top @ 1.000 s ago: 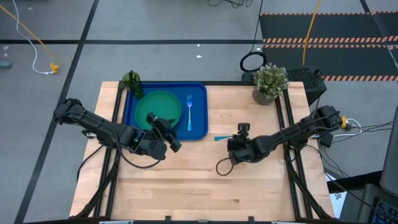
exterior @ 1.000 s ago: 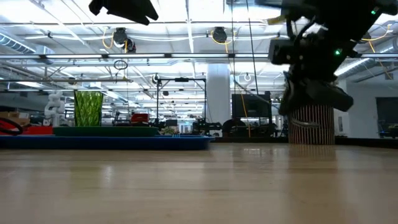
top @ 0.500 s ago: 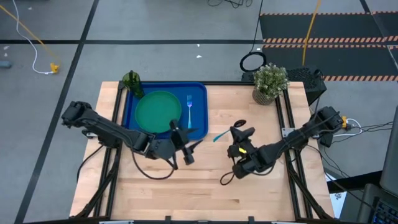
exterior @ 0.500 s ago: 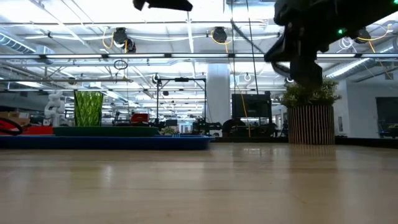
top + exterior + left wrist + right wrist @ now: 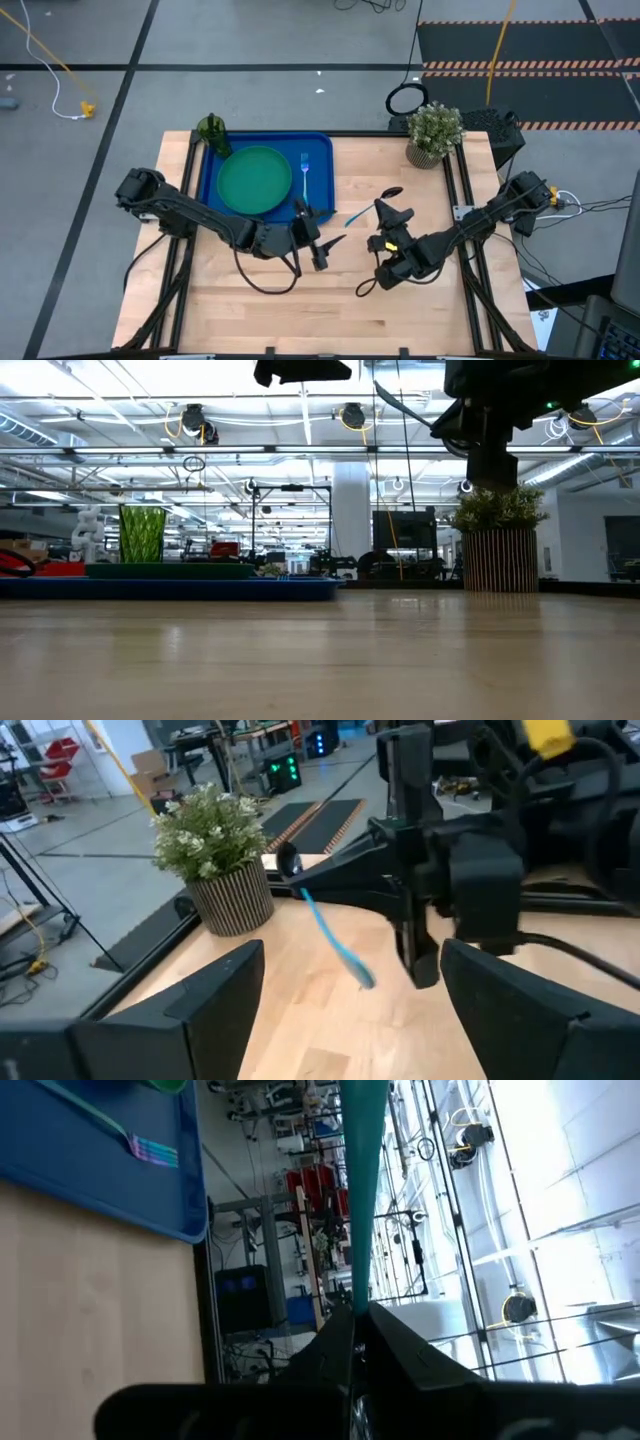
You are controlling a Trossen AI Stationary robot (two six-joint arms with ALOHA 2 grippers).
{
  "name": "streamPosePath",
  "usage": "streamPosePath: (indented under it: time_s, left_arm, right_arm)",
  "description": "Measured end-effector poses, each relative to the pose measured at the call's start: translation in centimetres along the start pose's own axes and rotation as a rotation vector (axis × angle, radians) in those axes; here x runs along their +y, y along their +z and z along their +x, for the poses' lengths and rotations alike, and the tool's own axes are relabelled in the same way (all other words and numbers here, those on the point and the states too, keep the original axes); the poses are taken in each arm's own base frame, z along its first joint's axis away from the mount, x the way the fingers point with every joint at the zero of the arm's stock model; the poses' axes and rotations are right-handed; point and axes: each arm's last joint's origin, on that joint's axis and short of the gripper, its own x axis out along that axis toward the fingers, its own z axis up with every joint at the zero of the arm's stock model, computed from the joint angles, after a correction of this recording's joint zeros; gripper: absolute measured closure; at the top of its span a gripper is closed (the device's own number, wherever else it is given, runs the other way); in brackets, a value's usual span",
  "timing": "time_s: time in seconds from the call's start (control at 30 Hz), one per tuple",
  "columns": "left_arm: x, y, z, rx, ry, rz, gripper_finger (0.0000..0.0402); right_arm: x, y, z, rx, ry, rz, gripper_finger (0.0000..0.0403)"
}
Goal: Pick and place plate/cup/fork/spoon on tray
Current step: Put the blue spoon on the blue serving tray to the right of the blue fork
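The blue tray (image 5: 318, 148) lies at the far left. On it are the green plate (image 5: 254, 181) and the pale fork (image 5: 304, 172). The dark-green cup (image 5: 212, 130) stands at the tray's far left corner. My right gripper (image 5: 388, 212) is shut on the spoon (image 5: 358, 214), high above the table's middle. The spoon's blue handle (image 5: 335, 935) and dark bowl (image 5: 288, 862) show in the left wrist view. My left gripper (image 5: 325, 240) is open and empty, just off the tray's near right corner, facing the spoon. My right gripper pinches the spoon between its two fingertips (image 5: 340, 885), on the handle close to the bowl. The handle (image 5: 358, 1200) runs on past the shut fingers. The spoon is lifted clear of the table and tilted, with its handle end (image 5: 349, 221) toward the tray.
A potted plant (image 5: 434, 132) stands at the far right. Bare wood (image 5: 300, 310) lies toward the near edge. Black rails (image 5: 470, 280) run along the table's left and right sides.
My right gripper has risen from the table with the spoon, which now hangs tilted and clear of the wood. My left gripper has gone from over the plate's near edge toward the table's right, to beside the tray's near right corner.
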Motion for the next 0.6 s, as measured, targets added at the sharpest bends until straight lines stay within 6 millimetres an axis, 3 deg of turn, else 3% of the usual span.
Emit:
streamPosePath:
  time_s: [0.6]
  left_arm:
    - [0.2, -0.3, 0.3, 0.017, 0.01, -0.137, 0.0157]
  right_arm:
    - [-0.2, 0.5, 1.4, 0.051, -0.009, -0.038, 0.0401]
